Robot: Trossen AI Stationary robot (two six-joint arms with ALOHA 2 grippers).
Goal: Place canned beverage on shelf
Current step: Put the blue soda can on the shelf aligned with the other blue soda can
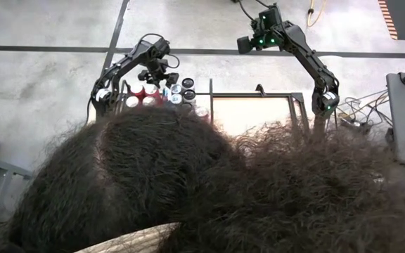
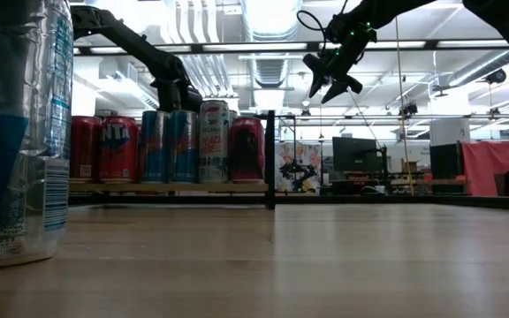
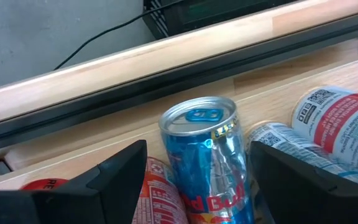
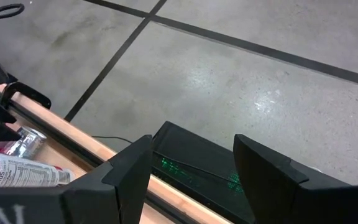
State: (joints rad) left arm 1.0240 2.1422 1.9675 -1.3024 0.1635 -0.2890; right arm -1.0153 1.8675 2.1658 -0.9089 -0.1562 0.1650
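The blue can (image 3: 207, 162) stands upright on the shelf (image 2: 170, 186), its long axis vertical, directly between the left gripper's (image 3: 194, 180) spread fingers, which flank without pinching it. The right gripper (image 2: 332, 78), fingers apart, hangs well above the shelf.

A mass of dark curly hair (image 1: 209, 186) fills the lower half of the high view, a person's head close under the camera. Grey concrete floor (image 1: 48, 24) with black tape lines (image 1: 48, 48) lies toward 12 o'clock. Cables (image 1: 361, 109) trail at 3 o'clock. Monitors (image 2: 353, 155) stand in the room behind.
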